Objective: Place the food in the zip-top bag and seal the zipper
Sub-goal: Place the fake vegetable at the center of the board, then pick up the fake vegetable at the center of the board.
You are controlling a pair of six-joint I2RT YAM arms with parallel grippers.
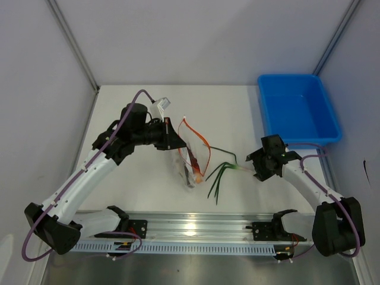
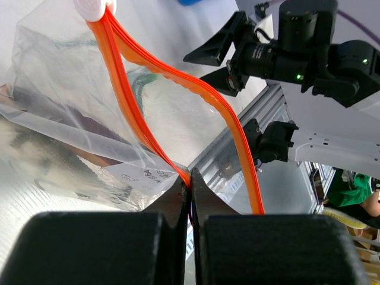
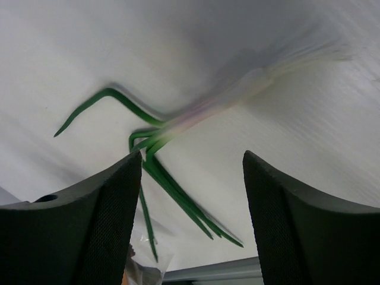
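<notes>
left hand [image 2: 190, 189] clamped together on the zipper [image 2: 117, 71], pinching one end of the orange-red strip and holding the mouth of the zip-top bag [image 1: 191, 159] up and parted, mid desk [image 1: 142, 190]. a dark food piece [image 1: 189, 173] sits inside the bag's lower end. green leaf strips [image 1: 218, 178] lie on the desk just right of the bag, outside it. right hand [image 1: 256, 167] is at their pale stem end, fingers apart. blue tray [image 1: 300, 113] in the far right corner.
</notes>
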